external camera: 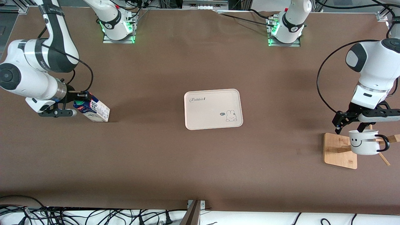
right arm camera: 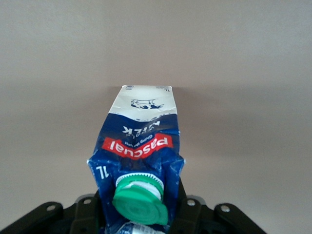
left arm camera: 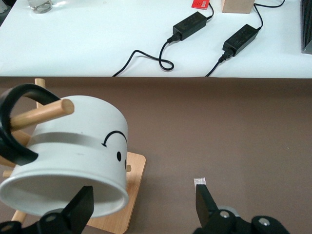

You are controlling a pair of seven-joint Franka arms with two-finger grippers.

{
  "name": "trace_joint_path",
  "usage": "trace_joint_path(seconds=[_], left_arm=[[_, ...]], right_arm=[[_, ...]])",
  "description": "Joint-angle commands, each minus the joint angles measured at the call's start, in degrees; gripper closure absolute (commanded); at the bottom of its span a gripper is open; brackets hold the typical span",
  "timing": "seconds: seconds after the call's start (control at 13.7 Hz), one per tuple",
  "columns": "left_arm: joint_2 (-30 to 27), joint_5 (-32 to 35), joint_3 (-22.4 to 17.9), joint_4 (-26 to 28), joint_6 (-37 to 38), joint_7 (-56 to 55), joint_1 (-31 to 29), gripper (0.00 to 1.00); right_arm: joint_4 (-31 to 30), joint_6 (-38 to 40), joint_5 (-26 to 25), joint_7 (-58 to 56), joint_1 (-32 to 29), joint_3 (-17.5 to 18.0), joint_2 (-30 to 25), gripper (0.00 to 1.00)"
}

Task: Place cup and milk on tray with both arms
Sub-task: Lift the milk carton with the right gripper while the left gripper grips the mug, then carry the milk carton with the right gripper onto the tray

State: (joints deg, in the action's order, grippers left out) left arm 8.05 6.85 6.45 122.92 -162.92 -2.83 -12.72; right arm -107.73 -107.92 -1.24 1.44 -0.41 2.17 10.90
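Brown desk [external camera: 200, 162] carries the bare cream tray [external camera: 213, 109] at its middle. At the right arm's end, the right gripper [external camera: 82, 103] bends low, fingers clenched on the milk [external camera: 93, 110] top. At the left arm's end, the left gripper [external camera: 353, 126] hangs over the cup [external camera: 364, 142] on the wooden rack [external camera: 339, 150], fingers [left arm camera: 203, 202] spread astride its rim.

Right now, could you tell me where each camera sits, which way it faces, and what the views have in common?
Front view: high across the table, facing both arms' bases; tray central.
Left wrist view: on the left arm, over the cup on its wooden rack; open left gripper shows.
Right wrist view: on the right arm, facing the milk; right gripper shut on it.
Front shares both.
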Motion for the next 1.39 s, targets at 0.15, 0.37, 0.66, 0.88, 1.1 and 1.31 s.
trace_joint_path(seconds=[0.15,0.37,0.66,0.88,1.1,1.31], left_arm=[[1.35,1.67,-0.91,-1.55,-0.12,0.54,-0.11,0.46],[1.35,1.68,-1.35,-1.55,-0.12,0.54,-0.11,0.58],[1.27,1.50,-1.35,-1.63,-0.11,0.54,-0.11,0.87],[1.35,1.41,-1.35,-1.98,-0.12,0.46,-0.11,1.00],[1.27,1.50,-1.35,-1.98,-0.12,0.37,-0.11,1.00],[0.48,1.15,-1.35,-1.98,-0.03,0.28,-0.11,1.00]], right_arm=[[10.33,7.73,5.72,5.39,2.59,4.15,-0.18,0.50],[12.97,7.99,5.20,7.70,7.16,6.00,0.08,0.50],[22.97,12.55,5.02,11.72,17.26,5.65,5.25,0.50],[27.48,13.35,4.85,20.95,23.15,5.48,9.57,0.50],[30.20,13.35,4.23,27.19,27.37,5.48,12.99,0.49],[34.41,12.74,4.05,36.15,31.86,5.48,17.74,0.49]])
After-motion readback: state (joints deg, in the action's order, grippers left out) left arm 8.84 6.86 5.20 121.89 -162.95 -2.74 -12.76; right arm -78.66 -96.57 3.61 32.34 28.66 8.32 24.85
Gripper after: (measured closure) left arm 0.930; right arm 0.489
